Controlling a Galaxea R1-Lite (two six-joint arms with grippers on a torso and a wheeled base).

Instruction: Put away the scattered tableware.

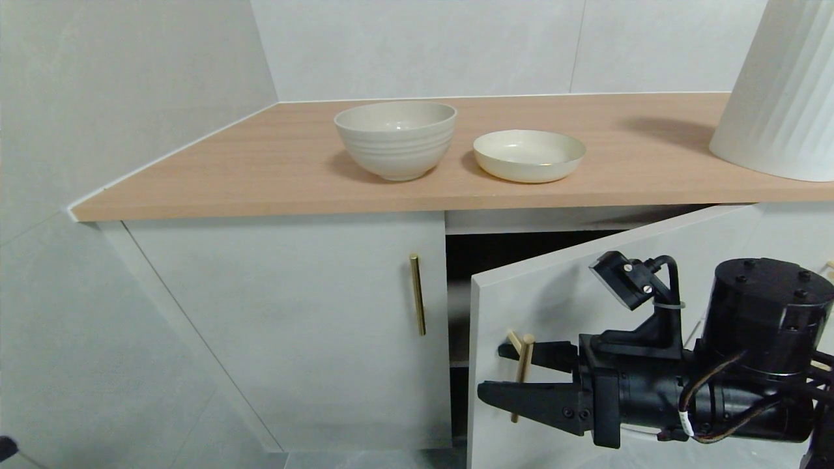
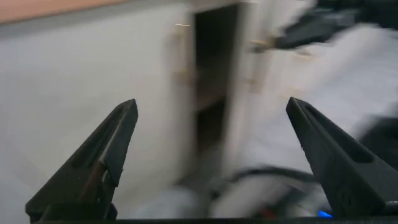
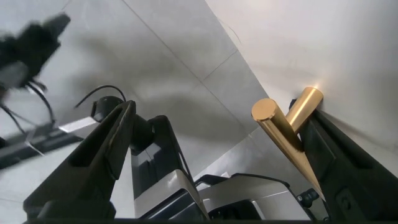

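Currently, the tableware stands on the surface point(image 1: 260, 176): a deep ribbed bowl point(image 1: 395, 139) and, just beside it, a shallow dish point(image 1: 528, 155). Both are upright, apart from each other and untouched. A tall white fluted vessel point(image 1: 782, 91) stands well to the right.

Below the surface, the right cabinet door point(image 1: 534, 293) is swung partly open, showing a dark interior with a shelf (judged to be the storage place for both items). The left door is closed, its brass handle point(image 1: 417, 303) vertical.

The right gripper point(image 1: 490, 370) is held level at the open door's brass bar handle point(image 1: 522, 371). Its jaws are spread and straddle the bar, one on each side. In the right wrist view the bar point(image 3: 283, 134) lies close against one jaw while the other stands well clear, so nothing is clamped. This placement is judged to serve hooking the door wider, since the present opening looks narrow for the bowl.

The left gripper point(image 2: 211, 102) is low and faces the cabinet front, jaws spread wide and empty, presumably ready for the first pick.
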